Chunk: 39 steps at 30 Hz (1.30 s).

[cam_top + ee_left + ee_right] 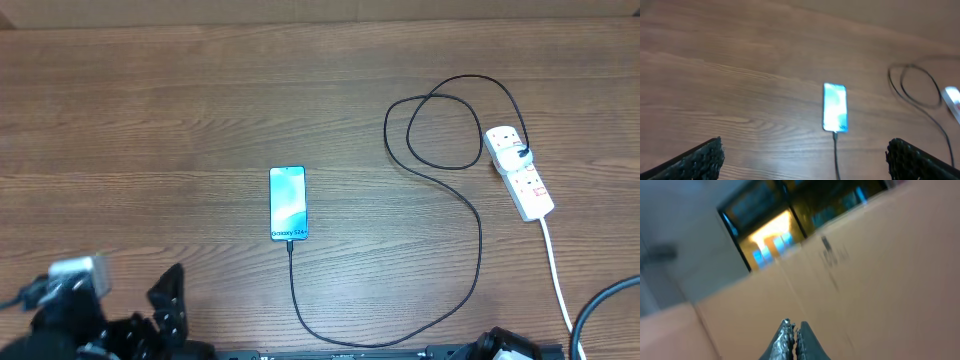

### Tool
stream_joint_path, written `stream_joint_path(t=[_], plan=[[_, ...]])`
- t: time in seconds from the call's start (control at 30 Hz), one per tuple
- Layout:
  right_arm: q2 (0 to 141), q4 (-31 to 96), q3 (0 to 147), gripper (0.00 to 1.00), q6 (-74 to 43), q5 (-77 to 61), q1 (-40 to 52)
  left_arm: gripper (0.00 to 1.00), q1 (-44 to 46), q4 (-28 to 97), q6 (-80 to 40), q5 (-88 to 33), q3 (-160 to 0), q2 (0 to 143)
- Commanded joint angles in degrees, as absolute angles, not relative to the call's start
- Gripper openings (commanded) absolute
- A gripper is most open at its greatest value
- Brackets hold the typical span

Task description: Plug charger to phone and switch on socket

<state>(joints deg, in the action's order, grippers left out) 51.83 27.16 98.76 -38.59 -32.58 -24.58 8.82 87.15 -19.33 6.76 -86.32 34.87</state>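
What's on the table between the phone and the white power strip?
Only the charger cable, looping over bare table, in the overhead view.

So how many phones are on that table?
1. The phone lies flat near the middle of the table, screen lit. The charger meets its near end. No other phone shows, and nothing here looks able to hide one.

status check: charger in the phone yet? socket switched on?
Looks done: the charger tip meets the bottom edge of the phone, which is lit, and its adapter sits in the socket. In hand: nothing; the left gripper is open, the right gripper shut and empty. Left: the socket switch, perhaps; the red switches are too small to read.
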Motion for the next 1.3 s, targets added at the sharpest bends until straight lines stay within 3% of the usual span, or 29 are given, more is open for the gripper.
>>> stream_joint_path(t=[0.0, 0.37, 0.77, 1.27], plan=[[52.7, 34.0, 98.3, 0.05, -28.8, -35.4, -21.8, 1.00, 3.5, 87.0, -18.4, 7.5, -86.3, 29.6], [50.1, 39.6, 97.5, 0.04, -26.4, -27.9, -11.1, 1.00, -4.9, 87.9, -18.4, 7.5, -86.3, 13.2], [41.8, 40.2, 97.5, 0.05, -20.5, -26.8, -9.3, 0.99, -5.7, 96.8, -18.4, 7.5, -86.3, 0.3], [32.7, 40.6, 97.5, 0.05, -20.5, -26.6, -9.3, 1.00, -5.7, 96.8, -18.4, 7.5, -86.6, 0.3]])
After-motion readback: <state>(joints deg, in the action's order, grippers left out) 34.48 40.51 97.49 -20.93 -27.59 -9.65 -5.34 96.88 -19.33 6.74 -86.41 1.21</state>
